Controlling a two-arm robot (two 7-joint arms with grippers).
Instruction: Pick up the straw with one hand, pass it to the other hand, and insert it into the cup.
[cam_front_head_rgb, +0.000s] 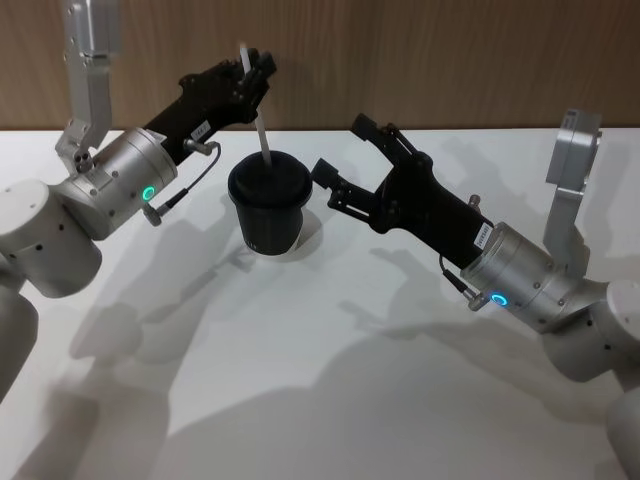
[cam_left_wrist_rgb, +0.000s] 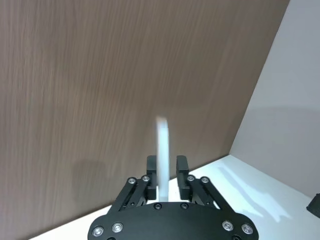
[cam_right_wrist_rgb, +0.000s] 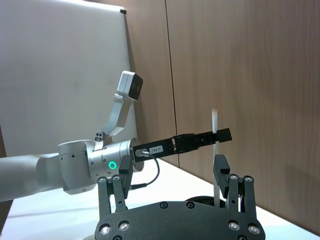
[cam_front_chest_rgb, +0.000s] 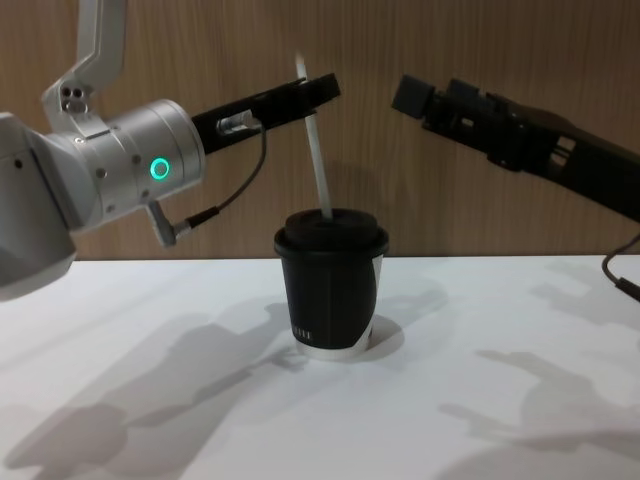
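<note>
From the head view I see my left gripper (cam_front_head_rgb: 247, 72) open around the top of the straw (cam_front_head_rgb: 262, 135), whose lower end meets the lid of the cup (cam_front_head_rgb: 268, 207). My right gripper (cam_front_head_rgb: 344, 160) sits just beside the cup, fingers spread and empty. In the left wrist view the straw (cam_left_wrist_rgb: 162, 155) stands loose between the fingers (cam_left_wrist_rgb: 151, 167). The right wrist view shows my right fingers (cam_right_wrist_rgb: 220, 170) apart, the left gripper (cam_right_wrist_rgb: 216, 136) beyond. The chest view has the straw (cam_front_chest_rgb: 318, 165) tilted into the lid of the cup (cam_front_chest_rgb: 331, 285) on the table (cam_front_chest_rgb: 480, 420); I judge insertion is done
</note>
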